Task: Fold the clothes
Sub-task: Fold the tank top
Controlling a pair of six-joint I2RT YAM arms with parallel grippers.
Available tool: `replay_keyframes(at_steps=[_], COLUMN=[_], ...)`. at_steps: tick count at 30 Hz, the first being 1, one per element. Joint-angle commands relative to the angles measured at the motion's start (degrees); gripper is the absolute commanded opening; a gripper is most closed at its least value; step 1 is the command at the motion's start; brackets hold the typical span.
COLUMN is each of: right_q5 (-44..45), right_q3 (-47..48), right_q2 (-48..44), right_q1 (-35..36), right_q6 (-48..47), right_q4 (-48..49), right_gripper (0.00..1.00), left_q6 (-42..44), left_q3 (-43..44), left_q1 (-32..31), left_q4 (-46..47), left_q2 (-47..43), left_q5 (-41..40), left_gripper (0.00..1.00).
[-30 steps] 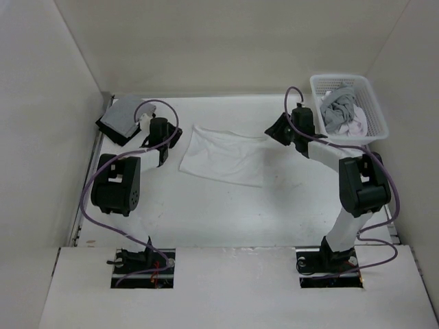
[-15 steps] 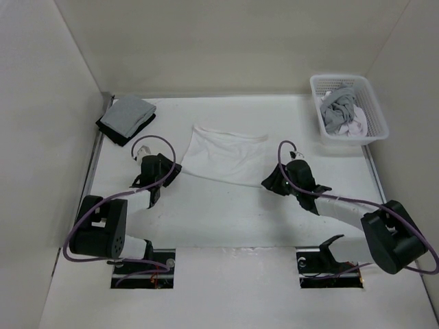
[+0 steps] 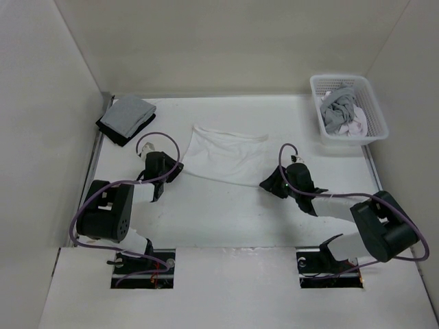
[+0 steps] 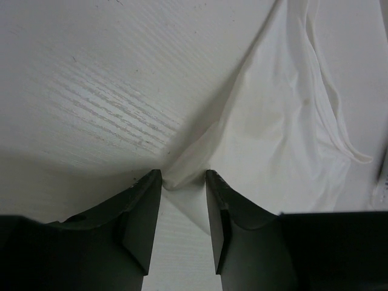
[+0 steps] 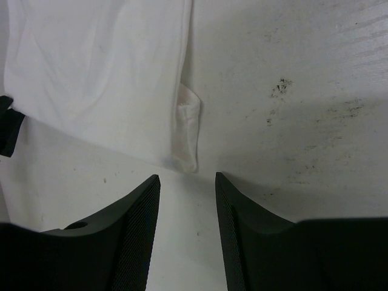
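White garment flat on the table, a gripper low at each near corner.

Widest is the table (image 3: 226, 219); on it the white garment (image 3: 223, 154) lies at mid-depth, long axis left to right, between the two grippers. The left gripper (image 3: 171, 171) is nearer, jaws apart with the near-left corner (image 4: 185, 171) between their tips, not pinched. The right gripper (image 5: 188, 182) gapes too, the folded flap (image 5: 188, 136) just ahead of it.
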Motion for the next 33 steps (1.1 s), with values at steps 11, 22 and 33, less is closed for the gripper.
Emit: replay_keyframes(at_steps=[11,22,33], right_q5=[-1.3,-3.32,-0.7], right_q3=[2.3,5.29,0.02], right_q2=[3.79,8.88,-16.28], right_q1=[-1.21,-2.09,1.41], right_q6=[2.84,4.16,3.47], right_q4=[5.02,6.68,-3.11], right_gripper=[0.39,0.15,0.03], left_q6=[-0.56,-0.65,-0.83], left_q3=[1.78,0.64,-3.93], left_q1=[-0.5,-0.33,-2.34], left_q4=[-1.08,-0.02,-8.6], left_q2=[2.35,0.94,-27.04], left_q5=[-1.6,-1.6,-1.5], left_gripper=[0.09,0.04,0.0])
